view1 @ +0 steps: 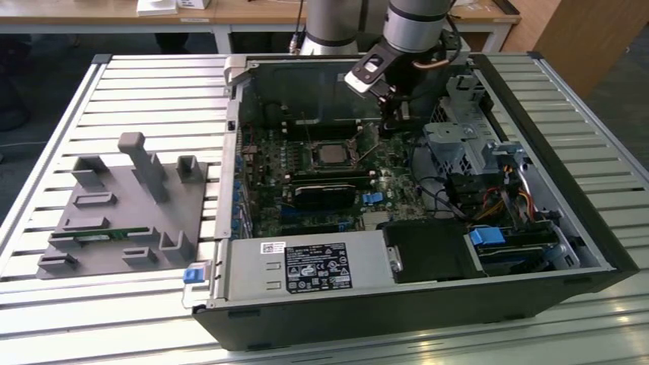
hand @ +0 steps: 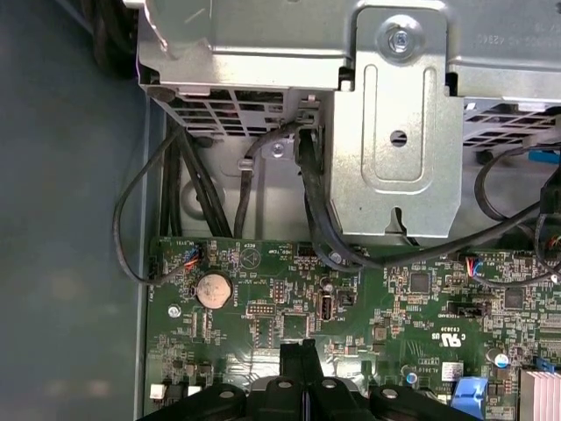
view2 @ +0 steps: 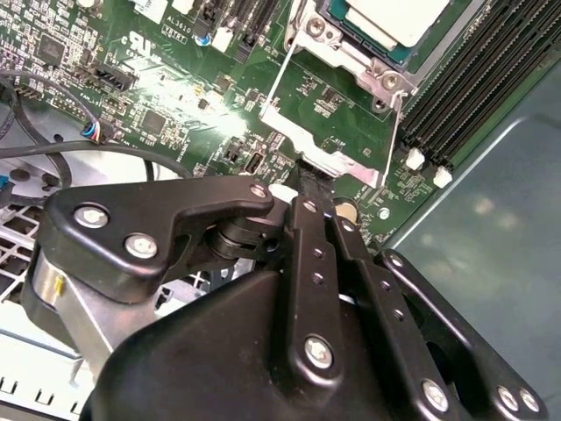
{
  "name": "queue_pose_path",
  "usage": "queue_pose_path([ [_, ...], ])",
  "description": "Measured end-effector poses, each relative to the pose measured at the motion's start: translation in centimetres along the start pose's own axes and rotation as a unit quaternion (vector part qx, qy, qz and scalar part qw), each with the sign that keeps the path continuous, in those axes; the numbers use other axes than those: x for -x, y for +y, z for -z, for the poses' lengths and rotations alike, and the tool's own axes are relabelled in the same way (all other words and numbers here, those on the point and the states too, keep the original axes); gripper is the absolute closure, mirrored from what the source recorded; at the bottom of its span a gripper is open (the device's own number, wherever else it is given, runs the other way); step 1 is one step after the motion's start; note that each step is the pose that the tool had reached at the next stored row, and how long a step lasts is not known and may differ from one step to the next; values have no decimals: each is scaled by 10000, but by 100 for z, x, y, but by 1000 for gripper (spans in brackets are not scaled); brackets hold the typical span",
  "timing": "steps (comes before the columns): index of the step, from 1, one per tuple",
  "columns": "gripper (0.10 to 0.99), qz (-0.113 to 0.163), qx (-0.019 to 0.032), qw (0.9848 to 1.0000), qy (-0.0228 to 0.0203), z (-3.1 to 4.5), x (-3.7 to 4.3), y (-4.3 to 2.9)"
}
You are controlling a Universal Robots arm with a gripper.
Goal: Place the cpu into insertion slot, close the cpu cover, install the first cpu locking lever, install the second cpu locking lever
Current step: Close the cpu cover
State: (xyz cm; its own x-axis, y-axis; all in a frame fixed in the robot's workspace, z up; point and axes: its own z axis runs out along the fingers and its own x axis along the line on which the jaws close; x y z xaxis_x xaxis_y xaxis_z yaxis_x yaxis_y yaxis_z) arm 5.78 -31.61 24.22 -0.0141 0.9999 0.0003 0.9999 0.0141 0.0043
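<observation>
The gripper (view1: 396, 120) hangs inside the open computer case (view1: 568, 228), upper middle of the exterior view, just above and to that view's right of the processor socket. In both wrist views its black fingers (hand: 287, 360) are drawn narrow, tips pressed together with no gap to see. In the second wrist view the tips (view2: 313, 180) meet the free edge of the cpu cover (view2: 324, 145). They seem to pinch its tongue, though the contact itself is partly hidden behind the fingers.

The cover stands raised off the socket, tilted toward the gripper, its thin frame sides running back to the hinge. The cpu (view2: 394, 16) already lies flat in the insertion slot (view2: 368, 40), silver top bare, beside the long black memory slots (view2: 465, 96).

The first wrist view shows the green motherboard (hand: 386, 307) with a coin cell (hand: 213, 289) and a metal drive cage (hand: 394, 132) beyond it. In the exterior view a labelled power supply (view1: 304, 266) sits at lower centre, and a grey fixture (view1: 121, 205) lies on the slatted table at left.
</observation>
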Motion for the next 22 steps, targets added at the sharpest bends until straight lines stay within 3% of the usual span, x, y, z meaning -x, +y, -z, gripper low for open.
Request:
queue_pose_path([
  [22, 980, 0, 0, 10000, 0, 1, -1, -82],
])
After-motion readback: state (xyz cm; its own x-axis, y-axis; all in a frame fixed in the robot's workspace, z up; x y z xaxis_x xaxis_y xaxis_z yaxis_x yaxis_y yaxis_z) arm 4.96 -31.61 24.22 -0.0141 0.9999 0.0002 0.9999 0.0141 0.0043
